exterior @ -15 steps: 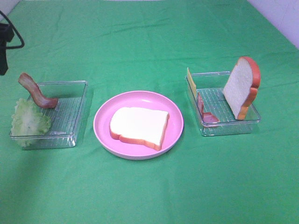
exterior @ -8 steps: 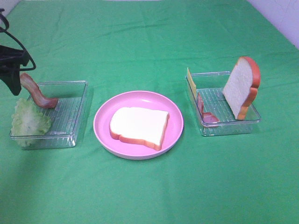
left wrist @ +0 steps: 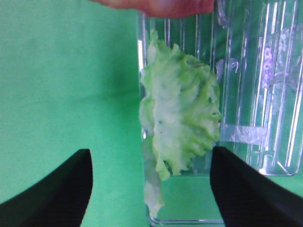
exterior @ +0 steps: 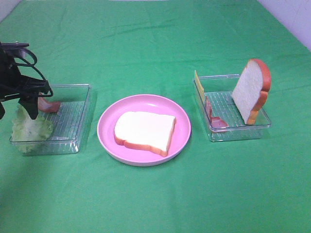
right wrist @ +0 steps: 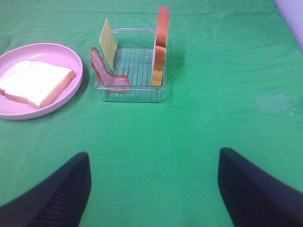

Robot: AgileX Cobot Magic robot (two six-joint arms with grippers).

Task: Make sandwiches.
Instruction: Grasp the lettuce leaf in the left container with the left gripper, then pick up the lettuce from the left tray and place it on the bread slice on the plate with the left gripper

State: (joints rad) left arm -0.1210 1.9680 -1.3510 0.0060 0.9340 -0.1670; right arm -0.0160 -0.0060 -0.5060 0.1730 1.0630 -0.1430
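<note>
One white bread slice (exterior: 145, 131) lies flat on the round pink plate (exterior: 146, 99). A second slice (exterior: 251, 90) stands upright in the right clear tray (exterior: 238, 133), with a cheese square (exterior: 198, 83) and a red-pink ham piece (exterior: 214, 116). The left clear tray (exterior: 73, 116) holds pale green lettuce (exterior: 31, 127) and a bacon strip (exterior: 48, 105), partly hidden by my left gripper (exterior: 22, 99). That gripper (left wrist: 150, 158) is open above the lettuce (left wrist: 180, 118), one finger (left wrist: 52, 189) on either side. My right gripper (right wrist: 151, 163) is open and empty, well back from the right tray (right wrist: 135, 94).
Green cloth covers the table. In the right wrist view the plate (right wrist: 75, 61) with its bread (right wrist: 35, 80) sits beside the tray, which holds the upright slice (right wrist: 162, 45), cheese (right wrist: 109, 40) and ham (right wrist: 106, 71). A white wall edge shows at the far right.
My left arm has come in from the left edge and down over the left tray, now covering the upper part of the bacon strip. Nothing else has moved.
</note>
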